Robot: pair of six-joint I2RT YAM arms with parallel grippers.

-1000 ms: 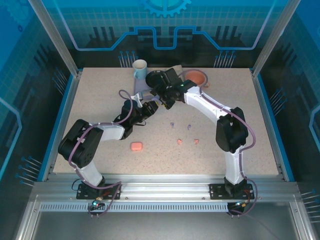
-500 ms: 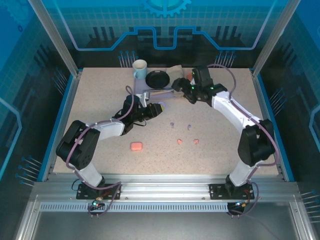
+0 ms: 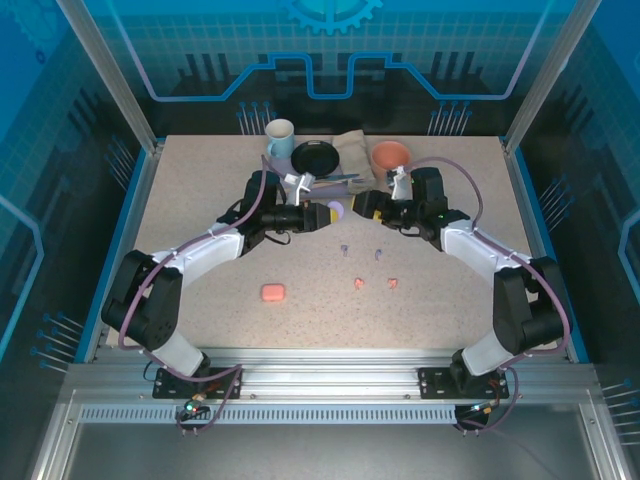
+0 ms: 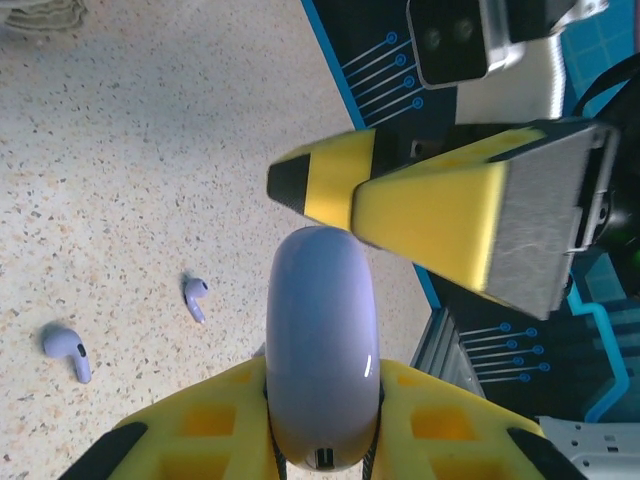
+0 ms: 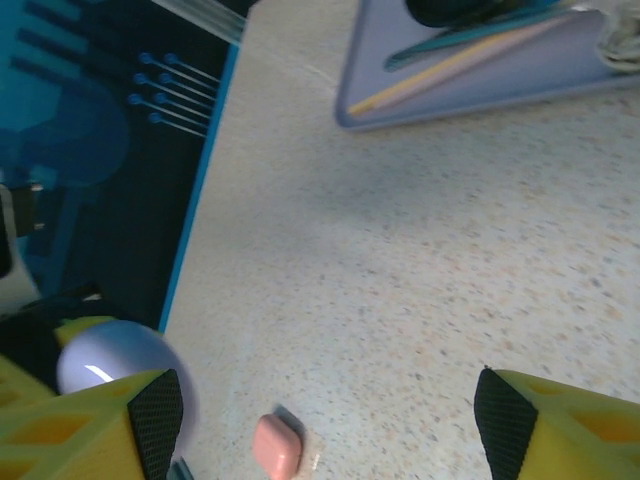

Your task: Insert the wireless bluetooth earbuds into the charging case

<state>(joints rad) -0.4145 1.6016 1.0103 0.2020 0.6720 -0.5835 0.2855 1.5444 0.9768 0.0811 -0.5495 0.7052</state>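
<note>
My left gripper (image 3: pixel 327 213) is shut on a closed lilac charging case (image 3: pixel 336 209), held above the table at mid-back. The left wrist view has the case (image 4: pixel 320 330) pinched between the yellow fingers (image 4: pixel 190 430). My right gripper (image 3: pixel 358 205) faces it from the right, open, with one finger beside the case (image 5: pixel 100 362). Two lilac earbuds (image 3: pixel 345 248) (image 3: pixel 379 253) lie on the table in front, seen also from the left wrist (image 4: pixel 195 297) (image 4: pixel 68 348). Two pink earbuds (image 3: pixel 359 283) (image 3: pixel 393 283) lie nearer. A pink case (image 3: pixel 272 292) sits closed at front left.
At the back stand a mug (image 3: pixel 280 135), a black dish (image 3: pixel 315 157), a folded cloth (image 3: pixel 352 148) and an orange bowl (image 3: pixel 390 154). A lilac tray (image 5: pixel 480 80) with utensils lies behind the grippers. Frame posts and blue edges bound the table.
The right arm has swung from over the left gripper out to the right, then back in beside the case. The left gripper carried the case up and to the right.
</note>
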